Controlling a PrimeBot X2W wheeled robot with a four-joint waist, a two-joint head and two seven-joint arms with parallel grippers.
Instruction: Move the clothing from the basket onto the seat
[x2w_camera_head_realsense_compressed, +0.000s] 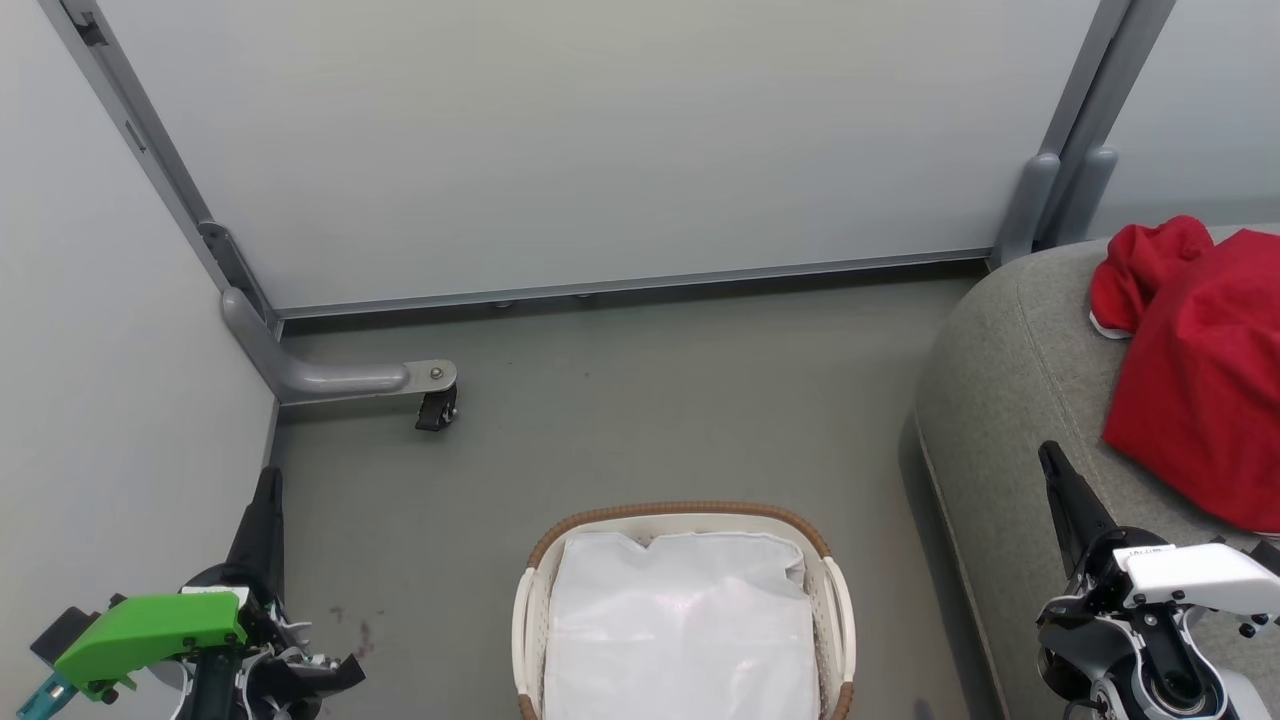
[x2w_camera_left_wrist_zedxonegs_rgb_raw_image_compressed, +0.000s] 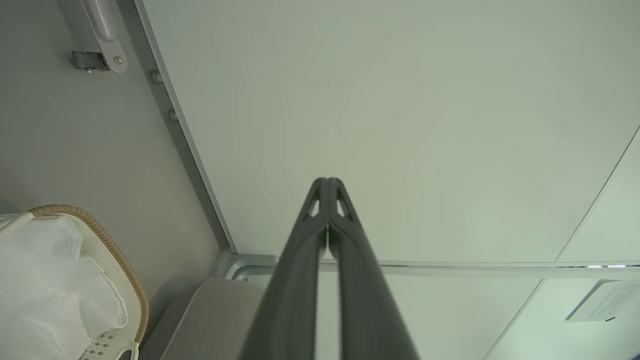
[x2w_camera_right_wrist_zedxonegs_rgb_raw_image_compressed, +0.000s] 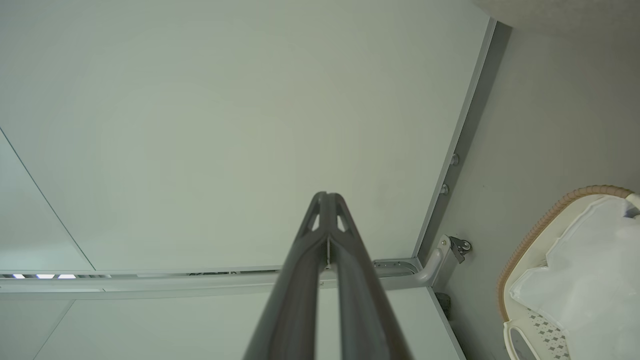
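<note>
Our left gripper (x2w_camera_left_wrist_zedxonegs_rgb_raw_image_compressed: 327, 184) and right gripper (x2w_camera_right_wrist_zedxonegs_rgb_raw_image_compressed: 327, 198) are pressed closed and empty. The clothing (x2w_camera_head_realsense_compressed: 1200, 370) lies on the seat (x2w_camera_head_realsense_compressed: 1000, 380), far right. The near basket (x2w_camera_head_realsense_compressed: 680, 514) holds its liner (x2w_camera_head_realsense_compressed: 680, 620). We judge a right-arm swing could snag the clothing and drag it off.

The red clothing (x2w_camera_head_realsense_compressed: 1200, 380) is seen heaped in a crumpled pile on the rounded grey fabric seat (x2w_camera_head_realsense_compressed: 1010, 380) at the right of the head view, with a strip of white trim shown at its left edge. The basket (x2w_camera_head_realsense_compressed: 680, 512), oval and cream with a brown woven rim, is set upright on the floor near the seat's left side, apart from it. Its inside is covered by a rumpled white fabric liner (x2w_camera_head_realsense_compressed: 680, 620).
</note>
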